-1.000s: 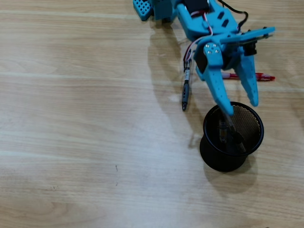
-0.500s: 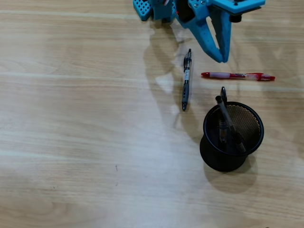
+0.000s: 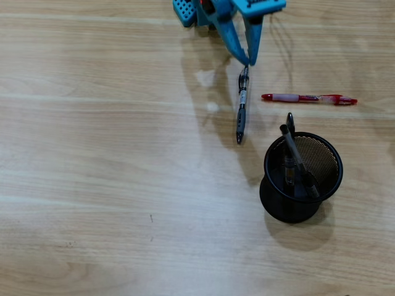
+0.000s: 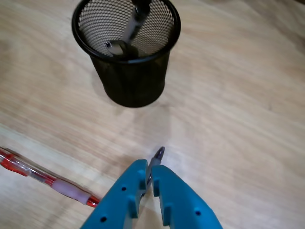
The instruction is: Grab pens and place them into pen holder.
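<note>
Gripper (image 4: 148,177) is empty above black pen (image 3: 241,106); wrist view shows fingers (image 4: 131,191) closed above it.

Counter (image 3: 92,185): pale wood-grain surface, filling both views.
Black pen (image 3: 241,110): flat on counter, lengthwise top to bottom in overhead view, left of red pen.
Red pen (image 3: 308,98): flat, lengthwise left to right, just above holder in overhead view.
Pen holder (image 3: 290,206): upright on counter, black mesh, 2 dark pens (image 3: 295,161) leaning inside.
</note>
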